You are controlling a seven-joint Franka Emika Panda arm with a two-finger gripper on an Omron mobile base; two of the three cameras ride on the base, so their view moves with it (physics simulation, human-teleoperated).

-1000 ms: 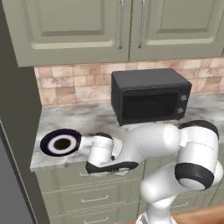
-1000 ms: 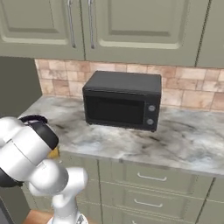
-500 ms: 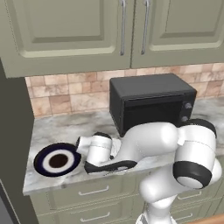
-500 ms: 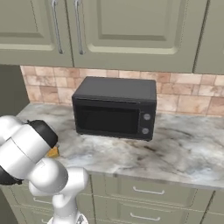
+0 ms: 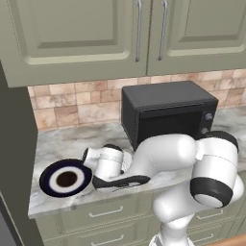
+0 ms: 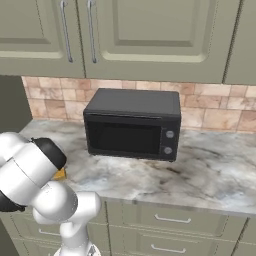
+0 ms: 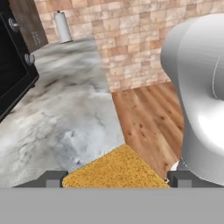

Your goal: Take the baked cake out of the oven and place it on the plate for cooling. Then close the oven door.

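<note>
- A black toaster oven [image 5: 168, 117] stands at the back of the marble counter [image 5: 72, 141], its door shut, with two knobs on its right side. Green wall cupboards [image 5: 96, 33] hang above it, and a tiled wall [image 6: 210, 107] runs behind.
- The plate [image 5: 65, 178] lies at the near left of the counter, close to the front edge. A tall dark grey panel [image 5: 14, 158] stands to its left.
- The bent arm [image 5: 163, 156] stretches low across the counter in front of the toaster oven. Its wrist reaches just right of the plate and overlaps the plate's right rim.
- In the left base view the wrist hides the jaws.
- In the right base view, only a small orange corner of the cake [image 6: 60, 174] peeks out beside the arm's dark joint.
- The hand view looks along the counter to a white roll [image 7: 63, 26] at the far end, with wooden floor [image 7: 148, 118] beside it.
- The gripper [image 7: 116, 179] has its jaws spread wide. The cake [image 7: 116, 168] fills the gap between the fingertips [image 7: 52, 179] and looks pinched there.
</note>
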